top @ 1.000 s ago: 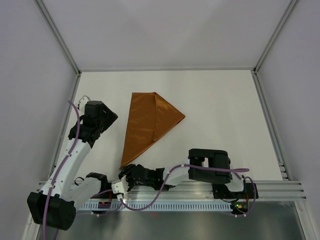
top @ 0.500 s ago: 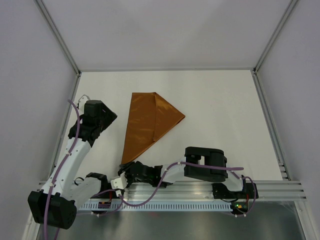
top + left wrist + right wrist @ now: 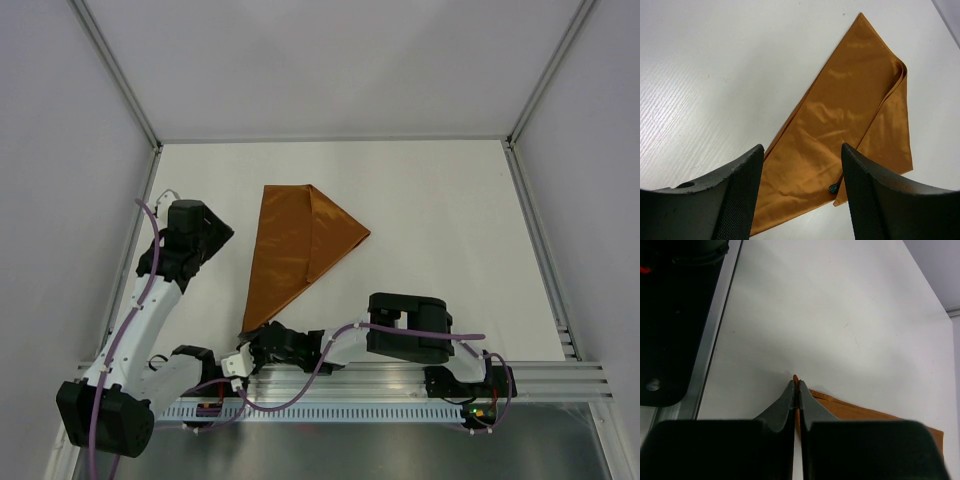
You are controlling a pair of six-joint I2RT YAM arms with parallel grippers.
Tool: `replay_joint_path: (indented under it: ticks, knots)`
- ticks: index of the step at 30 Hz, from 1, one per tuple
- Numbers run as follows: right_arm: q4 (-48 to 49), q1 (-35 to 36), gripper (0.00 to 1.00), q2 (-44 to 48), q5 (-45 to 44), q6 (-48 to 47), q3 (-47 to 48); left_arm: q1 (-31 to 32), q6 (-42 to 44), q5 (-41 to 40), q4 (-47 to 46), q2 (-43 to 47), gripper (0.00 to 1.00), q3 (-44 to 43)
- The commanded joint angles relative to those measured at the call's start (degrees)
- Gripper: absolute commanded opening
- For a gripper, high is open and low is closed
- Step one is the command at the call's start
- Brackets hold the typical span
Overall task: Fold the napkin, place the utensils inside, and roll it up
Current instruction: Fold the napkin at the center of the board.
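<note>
Top external: napkin (image 3: 295, 250) rust-orange, slight sheen, folded into long flat triangle.

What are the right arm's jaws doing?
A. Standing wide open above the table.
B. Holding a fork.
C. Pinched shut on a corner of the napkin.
C: in the right wrist view the jaws press together with the napkin's orange tip sticking out between them.

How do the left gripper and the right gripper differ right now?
The left gripper stands wide open, holding nothing; the right gripper is pinched shut on the near tip of the napkin. The left gripper hangs clear of the cloth, off its left side; the right gripper touches it. Both are dark in colour.
</note>
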State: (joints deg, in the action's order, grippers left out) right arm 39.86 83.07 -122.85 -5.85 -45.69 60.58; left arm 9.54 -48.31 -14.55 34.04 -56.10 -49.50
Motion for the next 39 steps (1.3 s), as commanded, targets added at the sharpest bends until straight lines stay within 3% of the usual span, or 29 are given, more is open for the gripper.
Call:
replay_joint_path:
  ticks: [1,19,39]
  knots:
    - [2.42,-0.27,0.05,-0.38,1.45,1.13,1.47,-0.40,1.91,1.36,-1.96,-0.24,0.69,-1.66]
    - [-8.56,-4.40,0.01,8.23,0.40,9.39,7.80,-0.93,2.70,2.94,-3.54,-2.26,0.68,-2.27]
    - [-19.03,-17.32,0.00,20.97,-2.68,14.49,2.89,-0.93,2.61,7.69,-8.46,-6.66,0.68,-2.27]
